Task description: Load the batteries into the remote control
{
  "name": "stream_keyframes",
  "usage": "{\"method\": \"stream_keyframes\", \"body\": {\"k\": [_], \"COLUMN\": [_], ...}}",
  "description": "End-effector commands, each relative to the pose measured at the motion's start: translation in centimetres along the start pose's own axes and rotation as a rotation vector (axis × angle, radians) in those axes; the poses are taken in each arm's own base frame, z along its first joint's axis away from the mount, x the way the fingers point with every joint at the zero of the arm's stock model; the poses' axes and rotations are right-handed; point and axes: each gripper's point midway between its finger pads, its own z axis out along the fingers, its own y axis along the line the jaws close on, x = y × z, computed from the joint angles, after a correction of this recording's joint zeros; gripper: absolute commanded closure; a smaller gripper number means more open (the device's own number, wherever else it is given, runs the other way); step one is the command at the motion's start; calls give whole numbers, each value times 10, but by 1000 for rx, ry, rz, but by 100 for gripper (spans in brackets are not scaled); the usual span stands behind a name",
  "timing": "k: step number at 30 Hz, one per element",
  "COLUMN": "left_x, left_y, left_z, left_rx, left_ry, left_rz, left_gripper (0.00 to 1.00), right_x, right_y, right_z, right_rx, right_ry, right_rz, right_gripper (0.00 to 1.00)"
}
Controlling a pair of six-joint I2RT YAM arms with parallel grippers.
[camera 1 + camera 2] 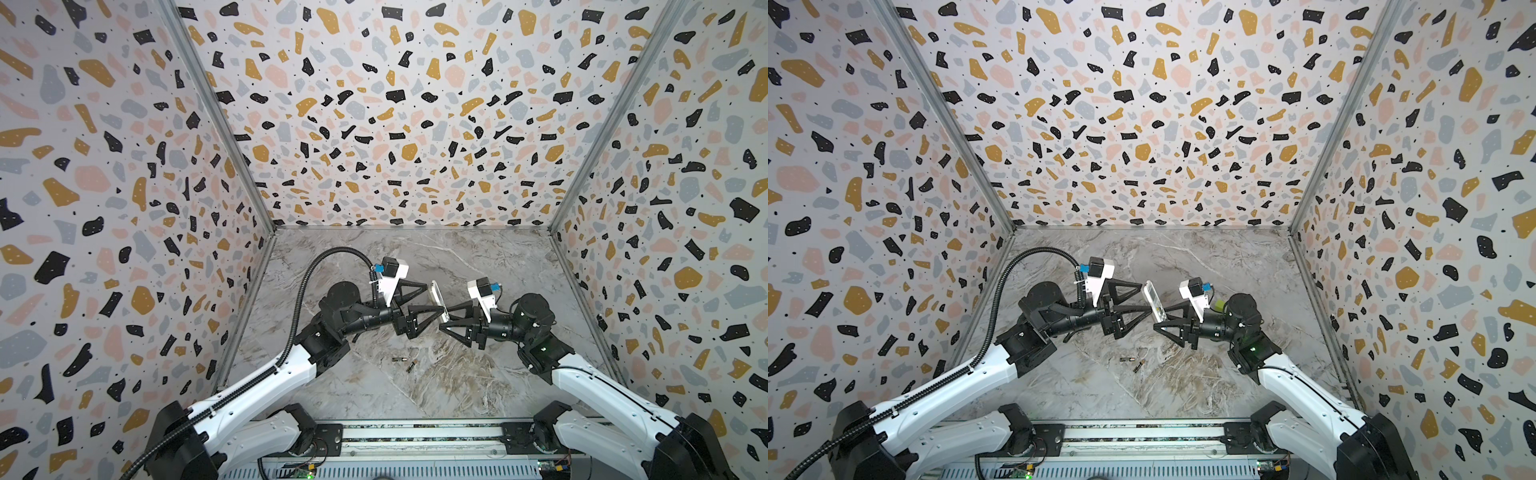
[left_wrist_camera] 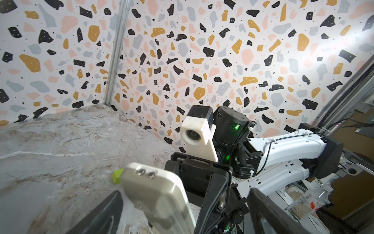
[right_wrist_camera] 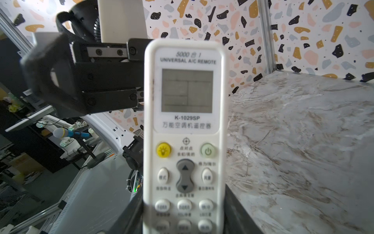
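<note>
The white remote control (image 3: 184, 141) stands upright above the marble table, buttons and grey display facing the right wrist camera. My right gripper (image 3: 184, 222) is shut on its lower end; both top views show this grip (image 1: 444, 322) (image 1: 1159, 323). My left gripper (image 1: 434, 298) (image 1: 1146, 297) is open, its fingers (image 2: 101, 218) apart on either side of the remote's upper end (image 2: 157, 194), which shows its plain back there. Two batteries (image 1: 397, 359) (image 1: 411, 366) lie loose on the table in front of the grippers, also seen in a top view (image 1: 1126, 359).
A small green cube (image 2: 117, 175) rests on the table (image 1: 478, 386) beyond the remote, near the right arm. Patterned walls close the table in on the left, back and right. A metal rail (image 1: 415, 436) carrying both arm bases runs along the front edge.
</note>
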Motion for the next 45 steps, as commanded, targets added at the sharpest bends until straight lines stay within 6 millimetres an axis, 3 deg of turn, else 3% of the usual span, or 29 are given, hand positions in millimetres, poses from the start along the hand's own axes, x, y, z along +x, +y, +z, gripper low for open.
{"method": "stream_keyframes", "body": {"k": [1, 7, 18, 26, 27, 29, 32, 35, 39, 42, 45], "left_x": [-22, -20, -15, -17, -17, -17, -16, -14, -12, -6, 1], "left_y": [-26, -30, -31, -31, -30, -28, -8, 10, 38, 64, 78], "left_z": [5, 10, 10, 12, 13, 14, 21, 25, 26, 25, 23], "left_rx": [100, 120, 129, 135, 135, 125, 21, -61, -204, -345, -409], "left_ry": [-48, -49, -49, -54, -54, -53, -32, -32, -49, -43, -42], "left_rz": [48, 54, 45, 17, 13, -2, -42, -108, -207, -268, -322], "left_gripper": [4, 12, 36, 66, 70, 79, 97, 100, 100, 100, 100], "right_x": [-18, -18, -20, -22, -22, -23, -24, -27, -28, -26, -22], "right_y": [24, 34, 35, 35, 34, 30, 16, 3, -18, -34, -46], "right_z": [1, 5, 8, 8, 7, 8, 8, 6, 3, 2, 6], "right_rx": [-100, -143, -167, -164, -157, -130, -23, 76, 219, 322, 402], "right_ry": [-49, -48, -61, -68, -69, -72, -66, -62, -29, -5, 30], "right_rz": [-62, -65, -51, -56, -54, -57, -71, -93, -112, -119, -129], "right_gripper": [100, 100, 100, 100, 97, 82, 39, 17, 8, 8, 11]}}
